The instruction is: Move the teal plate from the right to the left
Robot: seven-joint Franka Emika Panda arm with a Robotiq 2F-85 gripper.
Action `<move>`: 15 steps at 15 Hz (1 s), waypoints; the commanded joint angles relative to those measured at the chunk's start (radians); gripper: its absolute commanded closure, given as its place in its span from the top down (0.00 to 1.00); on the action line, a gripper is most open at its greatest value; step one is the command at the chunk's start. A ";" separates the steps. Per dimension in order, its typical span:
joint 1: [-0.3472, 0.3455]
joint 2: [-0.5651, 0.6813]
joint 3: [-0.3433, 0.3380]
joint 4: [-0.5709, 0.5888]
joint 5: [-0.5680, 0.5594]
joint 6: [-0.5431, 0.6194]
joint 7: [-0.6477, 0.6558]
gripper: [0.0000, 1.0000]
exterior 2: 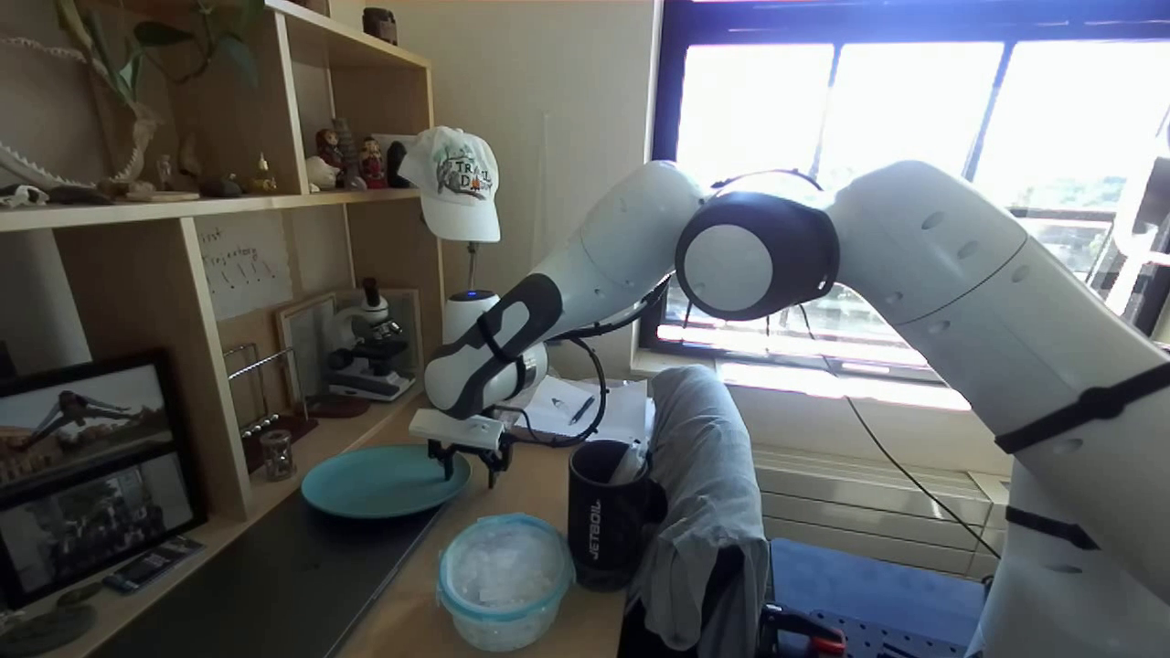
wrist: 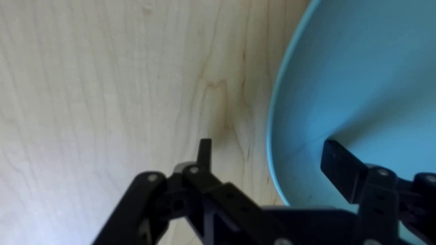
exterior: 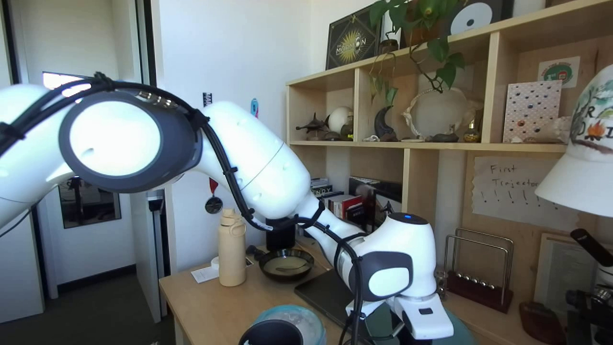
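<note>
The teal plate [exterior 2: 375, 482] lies on the wooden desk beside the shelf in an exterior view, its near edge overlapping a dark flat slab. Only a part of the plate [exterior: 459, 329] shows in an exterior view, behind the arm. My gripper [exterior 2: 472, 477] is at the plate's rim, pointing down. In the wrist view the plate [wrist: 344, 88] fills the right side, and my gripper [wrist: 267, 141] is open with the rim between its fingers. One finger is over the inside of the plate, the other outside over bare wood. Neither finger presses on the rim.
A lidded container [exterior 2: 505, 576] and a black Jetboil mug [exterior 2: 605, 516] stand near the desk's edge. The dark slab [exterior 2: 265, 580] lies along the shelf. A cream bottle [exterior: 232, 254] and a dark bowl [exterior: 286, 275] stand at the desk's far end. A Newton's cradle [exterior: 479, 287] stands by the shelf.
</note>
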 commanded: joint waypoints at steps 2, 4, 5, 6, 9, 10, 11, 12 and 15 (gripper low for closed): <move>-0.008 0.000 0.010 -0.001 0.037 0.025 -0.006 0.42; -0.008 0.000 0.009 -0.002 0.043 0.029 -0.003 0.27; -0.007 0.000 0.007 -0.003 0.046 0.031 0.000 0.20; -0.009 -0.001 0.006 -0.006 0.048 0.032 0.003 0.12; -0.012 -0.006 0.002 -0.014 0.054 0.037 0.008 0.00; -0.013 -0.006 0.001 -0.016 0.056 0.039 0.010 0.00; -0.015 -0.008 -0.001 -0.017 0.059 0.040 0.017 0.01; -0.017 -0.012 0.000 -0.019 0.062 0.039 0.017 0.02; -0.020 -0.032 0.003 -0.030 0.072 0.042 0.016 0.02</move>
